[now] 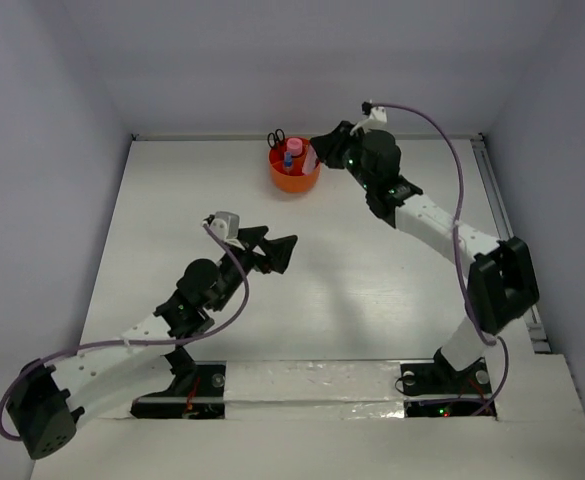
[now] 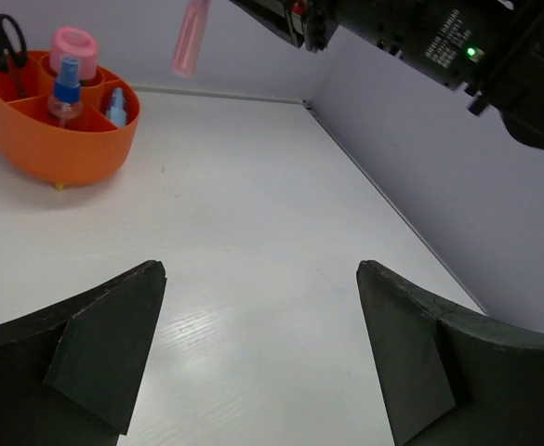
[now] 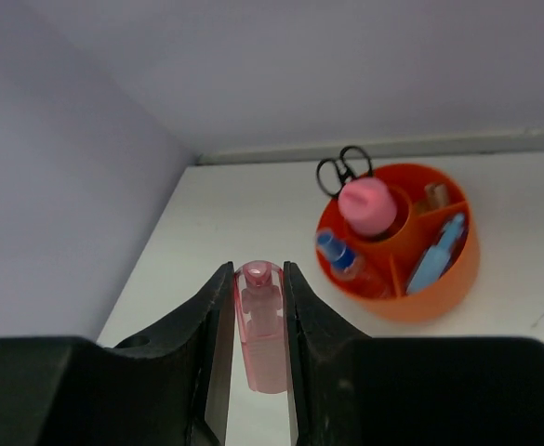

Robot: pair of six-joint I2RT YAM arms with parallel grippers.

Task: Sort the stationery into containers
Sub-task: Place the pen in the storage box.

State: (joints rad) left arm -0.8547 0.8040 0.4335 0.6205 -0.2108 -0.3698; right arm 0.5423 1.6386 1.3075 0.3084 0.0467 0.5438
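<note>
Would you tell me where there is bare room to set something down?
Bare table runs from the orange tub to the left wall, and between tub and open left gripper. Crowded: tub's right side, where the right gripper holds the pink piece.

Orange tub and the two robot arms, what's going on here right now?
The right gripper is shut on a pink piece, holding it in the air beside the orange tub, not yet inside it. The tub's compartments already hold black-handled scissors, a pink-capped glue bottle and a blue pen. The left gripper hangs open over the table, holding nothing.
</note>
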